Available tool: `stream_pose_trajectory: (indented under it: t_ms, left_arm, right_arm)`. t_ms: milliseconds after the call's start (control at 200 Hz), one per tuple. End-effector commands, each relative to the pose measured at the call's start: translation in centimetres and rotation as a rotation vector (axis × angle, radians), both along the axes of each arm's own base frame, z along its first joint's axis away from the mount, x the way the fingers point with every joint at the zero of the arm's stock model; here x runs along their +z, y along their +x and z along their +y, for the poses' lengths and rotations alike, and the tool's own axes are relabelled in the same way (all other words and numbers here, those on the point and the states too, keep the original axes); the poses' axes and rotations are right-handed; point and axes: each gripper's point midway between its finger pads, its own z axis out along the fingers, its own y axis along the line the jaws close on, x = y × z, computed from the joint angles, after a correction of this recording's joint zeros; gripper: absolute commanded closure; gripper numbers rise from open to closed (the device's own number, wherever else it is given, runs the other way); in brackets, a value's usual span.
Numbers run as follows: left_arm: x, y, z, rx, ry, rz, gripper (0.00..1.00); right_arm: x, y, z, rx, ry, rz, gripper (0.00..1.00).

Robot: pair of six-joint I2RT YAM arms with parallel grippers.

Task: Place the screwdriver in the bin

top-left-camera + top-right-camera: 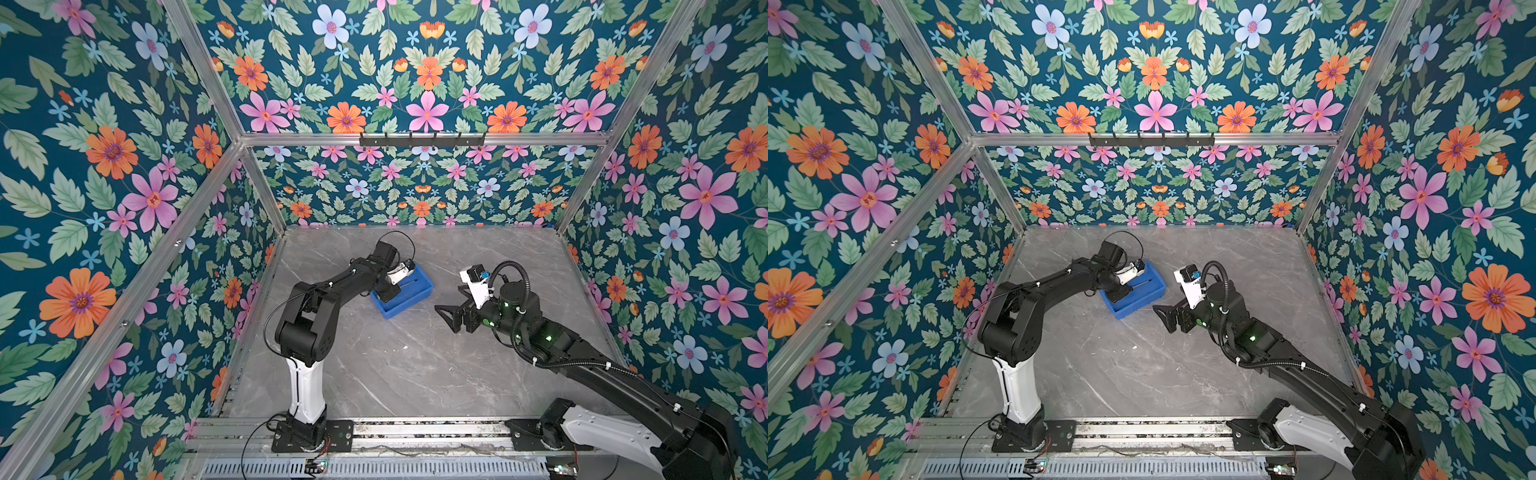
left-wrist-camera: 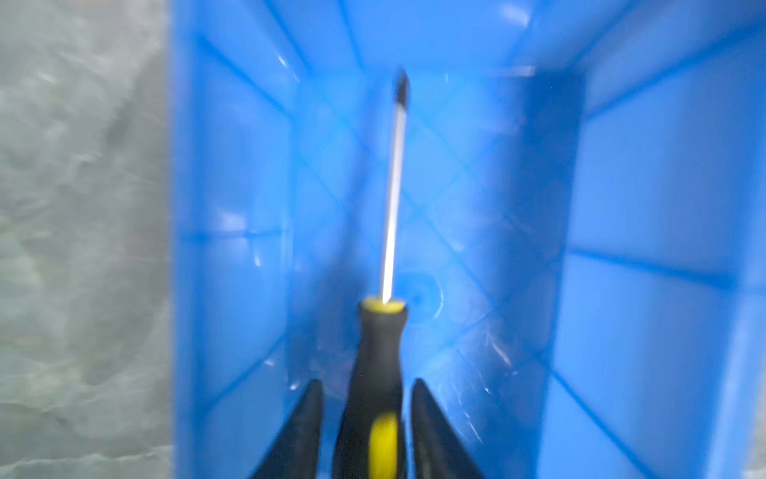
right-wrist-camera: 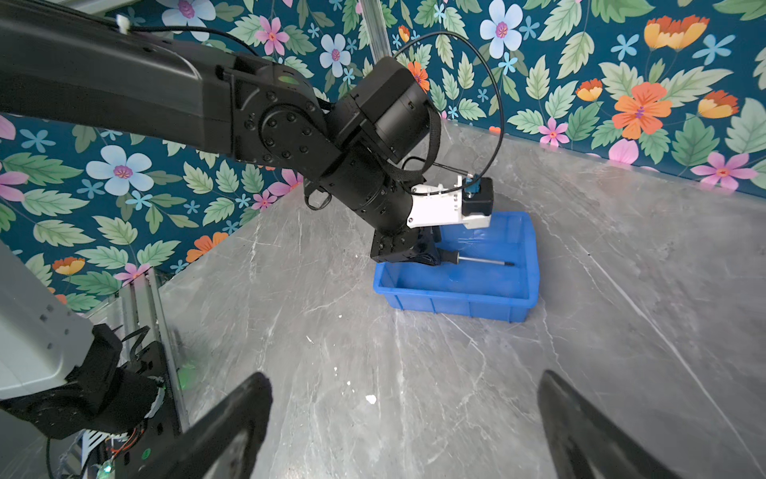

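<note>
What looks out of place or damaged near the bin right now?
Nothing serious: the screwdriver is inside the bin. Only a few white specks litter the table nearby.

Floral wallpaper walls [image 1: 124,166], teal with pink and orange flowers, framed by aluminium rails [image 1: 291,139]; grey marbled tabletop [image 1: 415,374], possibly lightly scuffed.
</note>
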Motion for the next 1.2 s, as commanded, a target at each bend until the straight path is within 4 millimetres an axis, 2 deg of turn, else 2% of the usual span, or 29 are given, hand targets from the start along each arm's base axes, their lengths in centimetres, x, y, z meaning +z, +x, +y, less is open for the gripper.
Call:
stream_pose_trajectory:
  t_ms: [0, 240, 480, 635, 735, 895, 980, 1085, 1190]
  left_arm:
    - [2.0, 0.3, -0.8, 0.018, -0.073, -0.030, 0.44]
    - [5.9, -0.3, -1.0, 0.033, -0.156, -0.089, 0.27]
    - [12.0, -1.5, -1.3, 0.077, -0.355, -0.201, 0.09]
    - [15.8, -2.5, -0.6, 0.123, -0.491, -0.295, 0.08]
    - [17.4, -3.2, 0.7, 0.176, -0.576, -0.370, 0.08]
    - [18.3, -4.2, 3.6, 0.297, -0.709, -0.465, 0.07]
    - [18.1, -4.5, 5.4, 0.374, -0.741, -0.527, 0.02]
    - [16.6, -4.7, 7.8, 0.455, -0.720, -0.588, 0.01]
    - [14.6, -4.4, 10.4, 0.545, -0.667, -0.633, 0.01]
  right_arm:
    - [0.6, 0.2, -0.2, -0.018, 0.014, -0.018, 0.01]
    - [1.5, -0.4, -0.5, -0.003, 0.023, -0.040, 0.01]
    - [2.2, 0.1, -1.4, -0.062, 0.039, -0.071, 0.01]
    - [2.1, 0.8, -2.8, -0.140, 0.041, -0.109, 0.01]
    - [1.4, 1.4, -4.4, -0.200, 0.032, -0.109, 0.01]
    - [-1.2, 2.7, -8.9, -0.339, 0.009, -0.087, 0.01]
    - [-2.7, 3.2, -11.5, -0.419, -0.042, -0.102, 0.01]
    - [-4.7, 4.2, -15.1, -0.521, -0.066, -0.098, 0.01]
    - [-7.5, 5.2, -18.9, -0.614, -0.076, -0.073, 0.01]
